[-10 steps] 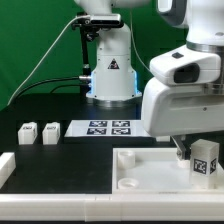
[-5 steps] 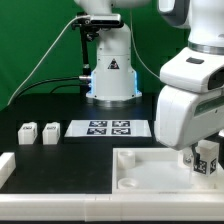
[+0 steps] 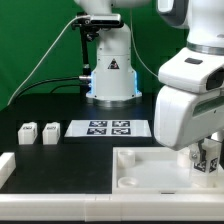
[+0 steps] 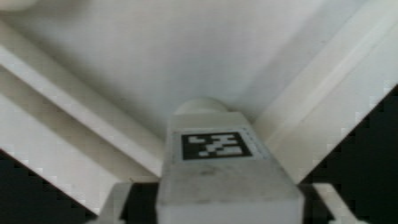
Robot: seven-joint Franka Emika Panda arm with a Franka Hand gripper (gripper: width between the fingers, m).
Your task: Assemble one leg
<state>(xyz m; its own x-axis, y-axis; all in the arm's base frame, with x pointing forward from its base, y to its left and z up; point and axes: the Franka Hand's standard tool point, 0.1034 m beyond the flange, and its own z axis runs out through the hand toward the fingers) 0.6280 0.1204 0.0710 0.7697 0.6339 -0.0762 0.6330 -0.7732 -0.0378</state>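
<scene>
Over the tray's (image 3: 150, 170) corner on the exterior view's right, the fingers (image 3: 205, 158) clasp the leg (image 3: 209, 153) upright, seating judged unfinished; two spare legs (image 3: 39, 133) wait on the tabletop (image 3: 70, 160).

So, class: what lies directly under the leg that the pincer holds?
Under the leg lies the white tray-like piece, with its raised ridges showing in the wrist view. The leg's lower end, and any socket below it, is covered by the leg and the pincer.
</scene>
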